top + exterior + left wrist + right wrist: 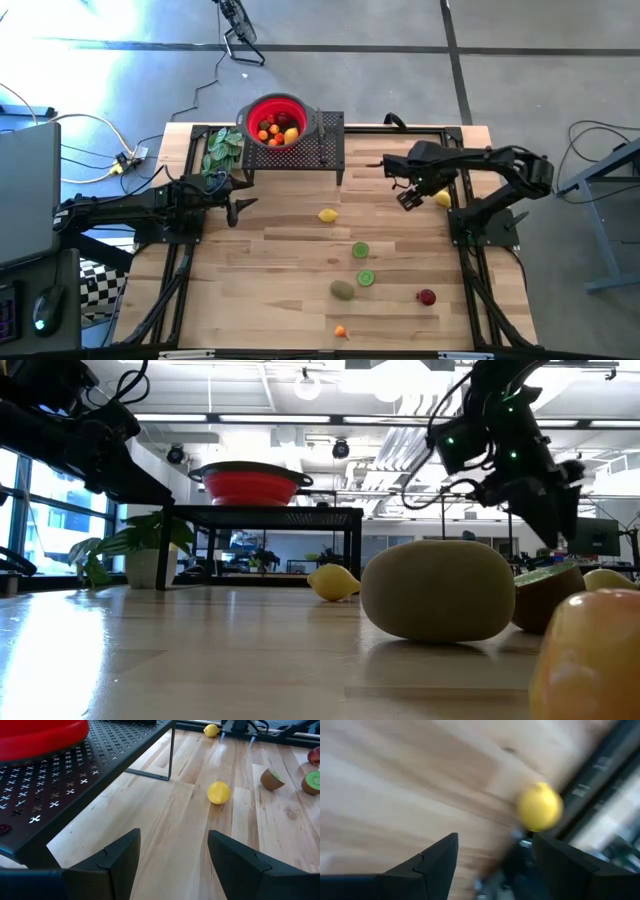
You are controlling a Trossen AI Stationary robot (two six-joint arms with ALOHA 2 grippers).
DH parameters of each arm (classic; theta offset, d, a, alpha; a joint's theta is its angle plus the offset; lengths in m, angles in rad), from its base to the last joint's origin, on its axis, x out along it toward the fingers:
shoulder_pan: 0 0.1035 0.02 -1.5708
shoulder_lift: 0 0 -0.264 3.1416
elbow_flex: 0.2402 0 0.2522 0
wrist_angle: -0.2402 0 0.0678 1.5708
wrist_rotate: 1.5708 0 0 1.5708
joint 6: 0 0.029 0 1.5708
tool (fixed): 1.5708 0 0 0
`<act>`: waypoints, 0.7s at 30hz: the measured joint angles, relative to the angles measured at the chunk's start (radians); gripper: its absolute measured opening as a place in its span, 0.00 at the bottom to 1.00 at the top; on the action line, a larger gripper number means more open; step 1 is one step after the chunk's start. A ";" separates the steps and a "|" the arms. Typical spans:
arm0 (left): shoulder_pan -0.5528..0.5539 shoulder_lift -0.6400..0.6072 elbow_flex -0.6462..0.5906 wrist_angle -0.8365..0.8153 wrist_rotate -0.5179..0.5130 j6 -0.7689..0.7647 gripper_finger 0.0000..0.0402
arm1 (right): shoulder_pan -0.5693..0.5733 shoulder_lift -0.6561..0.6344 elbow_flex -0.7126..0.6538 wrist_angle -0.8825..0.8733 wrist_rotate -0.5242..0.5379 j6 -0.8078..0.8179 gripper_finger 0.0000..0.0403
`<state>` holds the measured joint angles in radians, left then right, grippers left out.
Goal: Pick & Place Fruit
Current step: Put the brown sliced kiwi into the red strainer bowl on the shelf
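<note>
Your right gripper (pixel 408 197) is hanging with its fingers spread and nothing between them, just beside a yellow lemon (pixel 442 198) that is lying near the right edge of the worktop (pixel 290 290), close to the black frame rail there. Your left gripper (pixel 236 208) is waiting wide apart and empty beside the black perforated stand (pixel 330 140), whose legs and deck are standing between it and the far side. A red colander (pixel 277 122) holding several fruit pieces is sitting on that stand, and a green leafy bunch (pixel 222 150) is lying just beside it. A second lemon (pixel 327 214) is lying on open worktop between the arms. Farther forward, two green kiwi halves (pixel 360 250), a brown kiwi (pixel 342 290), a red piece (pixel 427 296) and a small orange piece (pixel 341 331) are lying well apart.
</note>
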<state>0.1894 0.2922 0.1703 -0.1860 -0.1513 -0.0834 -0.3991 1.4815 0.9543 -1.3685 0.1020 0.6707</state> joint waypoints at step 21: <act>0.000 0.000 0.000 0.001 0.000 0.000 0.57 | 0.462 0.000 0.000 0.597 -0.311 -0.094 0.28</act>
<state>0.1894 0.2924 0.1703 -0.1848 -0.1509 -0.0837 0.0631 1.4811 0.9543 -0.7714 -0.2091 0.5769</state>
